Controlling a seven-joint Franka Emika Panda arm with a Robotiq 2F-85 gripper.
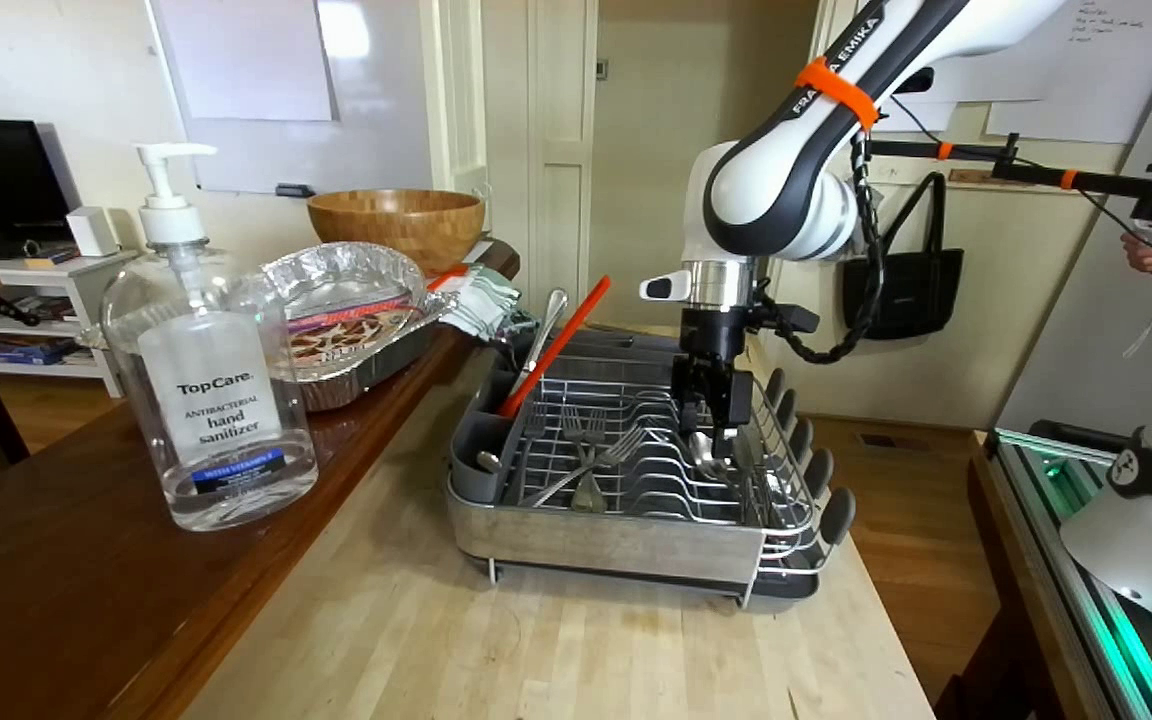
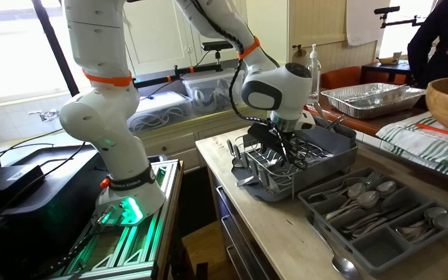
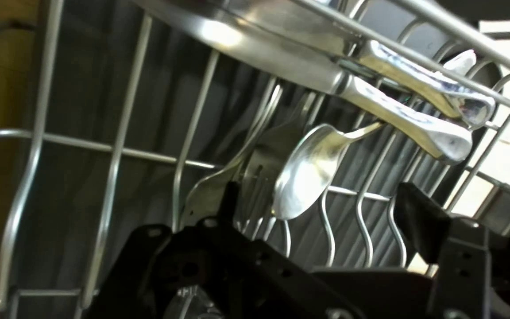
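Observation:
My gripper (image 1: 708, 428) points down into the grey wire dish rack (image 1: 606, 545), over its side where several pieces of cutlery lie. In the wrist view the gripper (image 3: 323, 206) stands open, its two black fingers wide apart. A shiny spoon (image 3: 306, 173) shows between them, its bowl nearer the left finger; nothing is gripped. Behind that finger are a fork (image 3: 261, 177) and another dull metal utensil, partly covered. Two knives with silver handles (image 3: 407, 117) lie across the rack wires farther up. More forks (image 1: 591, 465) rest mid-rack. In an exterior view the black wrist camera mount hides the fingertips.
A grey cutlery tray (image 2: 364, 254) with sorted spoons, forks and knives sits beside the rack, a loose spoon (image 2: 344, 266) next to it. A red-orange utensil (image 1: 556, 345) stands in the rack's caddy. Sanitizer bottle (image 1: 226, 490), foil pans (image 1: 366, 375) and wooden bowl (image 1: 396, 220) line the higher ledge.

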